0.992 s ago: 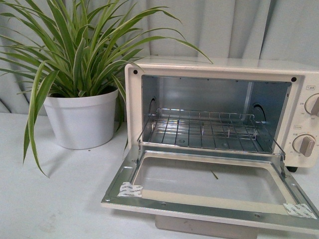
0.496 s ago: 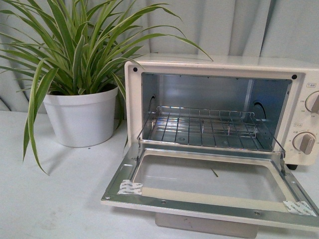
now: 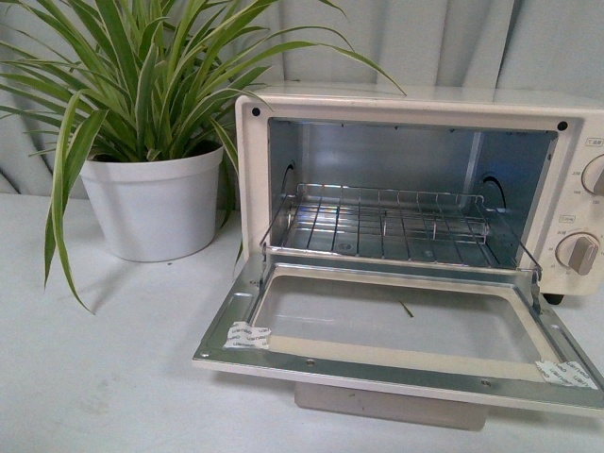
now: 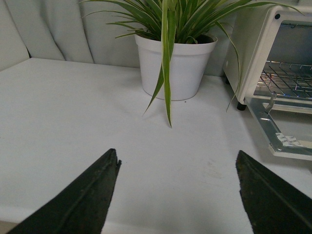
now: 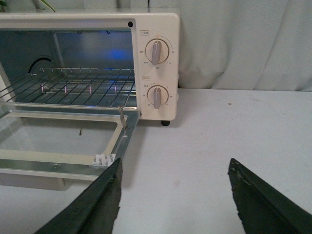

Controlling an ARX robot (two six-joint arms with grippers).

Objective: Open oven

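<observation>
Front view, left to right. A potted plant (image 3: 151, 179) in a white pot stands on the white counter (image 3: 104, 377) at 9 o'clock. Just beside it, from centre to 3 o'clock, sits the oven (image 3: 415, 236), cream-white. Its door (image 3: 396, 335) is fully down, lying near level toward the camera, glass pane up, with a taped label at each front corner. The wire rack (image 3: 387, 226) sits inside the bare metal cavity. Two round knobs (image 3: 578, 253) sit on the panel at the right edge. Neither arm appears in this view.

Left wrist view: the left gripper (image 4: 178, 195) is spread wide and holds nothing, its two dark fingers (image 4: 83, 200) above bare counter. The plant is ahead at 12 o'clock; the oven is well apart at 2 o'clock.

Right wrist view: the right gripper (image 5: 175, 200) is likewise spread wide and empty. The oven lies ahead at 10 to 11 o'clock, and the door's front corner is near the finger on that side; contact cannot be determined.
</observation>
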